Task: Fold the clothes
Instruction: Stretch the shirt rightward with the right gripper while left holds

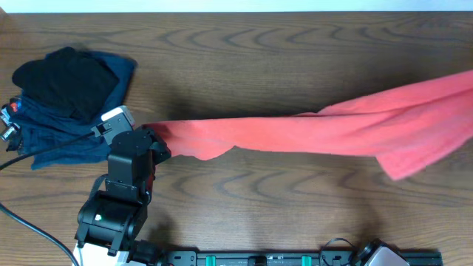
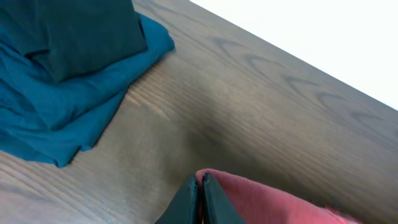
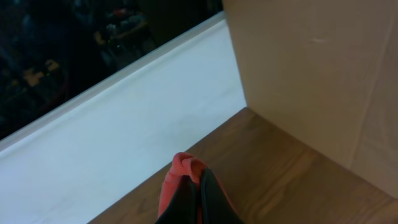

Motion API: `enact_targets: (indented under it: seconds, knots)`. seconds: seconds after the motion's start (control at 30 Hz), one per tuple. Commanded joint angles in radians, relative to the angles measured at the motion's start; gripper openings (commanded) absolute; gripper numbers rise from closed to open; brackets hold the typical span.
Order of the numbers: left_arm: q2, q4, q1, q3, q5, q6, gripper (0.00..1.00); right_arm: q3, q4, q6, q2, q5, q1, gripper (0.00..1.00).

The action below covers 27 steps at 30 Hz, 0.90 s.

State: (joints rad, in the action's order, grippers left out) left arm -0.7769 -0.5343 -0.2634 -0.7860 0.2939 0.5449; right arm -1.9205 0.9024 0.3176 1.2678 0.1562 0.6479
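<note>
Stretching across the wooden table (image 1: 266, 59), the coral-red T-shirt (image 1: 310, 133) runs as a long bunched band from the left gripper (image 1: 153, 140) out past the right edge of the overhead view, widening toward that end. The left gripper's jaws are pressed together on the shirt's left tip; seen from its wrist, the red cloth spills out just right of the closed fingers (image 2: 214, 199). The right gripper (image 3: 199, 177), unseen from above, is likewise pinched tight, a small fold of red fabric bulging at its tips. Beyond the left arm lies a pile of navy blue garments (image 1: 52, 144) with a black garment (image 1: 66, 81) on top, apart from the shirt.
</note>
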Motion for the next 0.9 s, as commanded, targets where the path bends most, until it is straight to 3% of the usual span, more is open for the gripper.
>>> enact_targets:
  seconds: [0.0, 0.33, 0.5, 0.7, 0.8, 0.87]
  knots:
    - [0.008, 0.010, 0.005, -0.025, 0.041, -0.013, 0.06, -0.029, 0.016, -0.009, 0.009, -0.019, 0.013, 0.01]
    - [-0.014, 0.017, 0.005, -0.024, 0.040, -0.013, 0.06, -0.028, 0.156, -0.044, 0.378, -0.011, -0.054, 0.01]
    - [-0.050, 0.018, 0.005, -0.024, 0.032, -0.013, 0.06, -0.028, 0.031, -0.005, 0.642, -0.025, -0.091, 0.01]
    - [-0.082, 0.021, 0.005, -0.024, 0.032, -0.013, 0.06, -0.029, -0.069, 0.026, 0.706, -0.026, -0.091, 0.08]
    - [-0.084, 0.027, 0.005, -0.024, 0.032, -0.013, 0.06, -0.036, -0.064, 0.026, 0.661, -0.021, -0.081, 0.29]
    - [-0.084, 0.028, 0.005, -0.024, 0.032, -0.013, 0.10, -0.037, 0.005, -0.008, 0.620, 0.005, -0.080, 0.33]
